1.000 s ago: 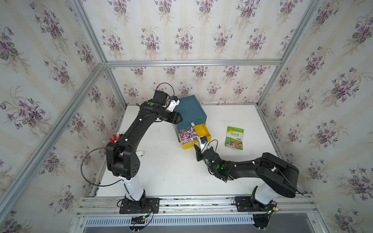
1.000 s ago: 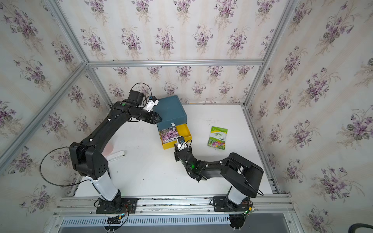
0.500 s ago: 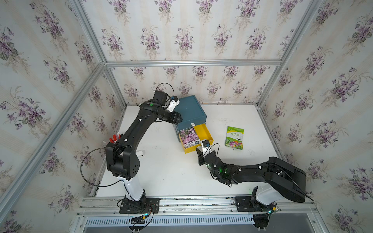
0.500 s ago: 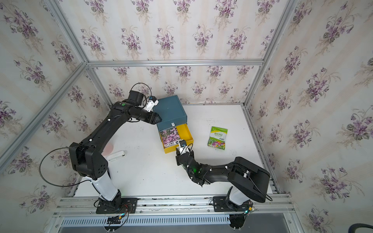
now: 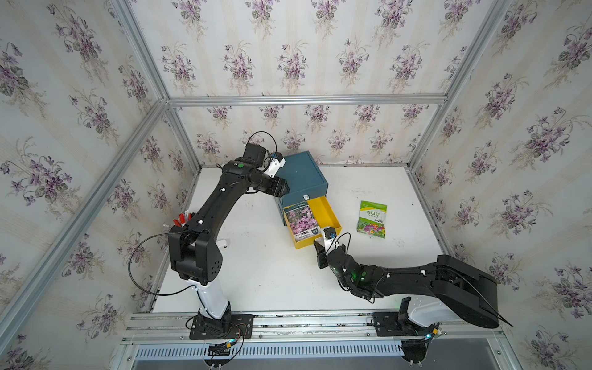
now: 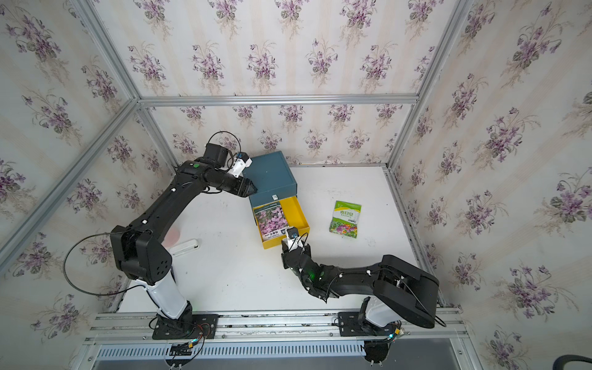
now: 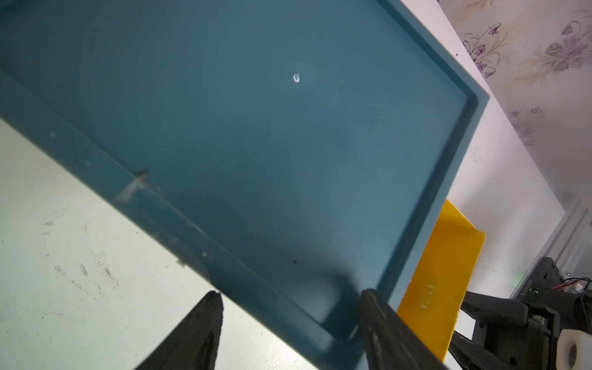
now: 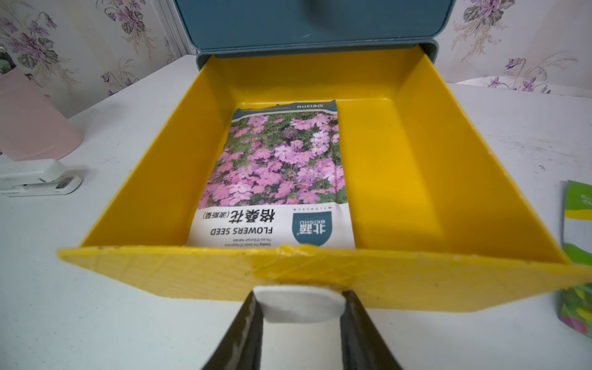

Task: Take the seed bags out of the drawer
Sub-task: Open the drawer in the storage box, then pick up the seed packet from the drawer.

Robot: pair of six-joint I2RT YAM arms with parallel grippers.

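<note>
While the yellow drawer point(image 8: 400, 192) stands pulled well out of the blue cabinet point(image 5: 301, 173), one seed bag with pink flowers point(image 8: 282, 166) lies flat on its floor, against the drawer's left side as seen from the front, with the printed end toward the drawer front. Both top views show it there point(image 5: 301, 221) point(image 6: 272, 219). A green seed bag point(image 5: 372, 219) lies flat on the white bench point(image 5: 256, 262), well apart from the drawer on its right side, and its edge shows in the right wrist view point(image 8: 576, 224).

The right hand point(image 8: 300, 296) sits low at the drawer front, its two fingers clamped on the white handle point(image 8: 299, 309), one on each side.

The left hand point(image 7: 291, 296) is at the cabinet's top near a front corner. Its fingers stand apart, one point(image 7: 205, 326) over the bench beside the cabinet wall and the other point(image 7: 384, 330) over the cabinet's top, with the raised rim between them.
</note>
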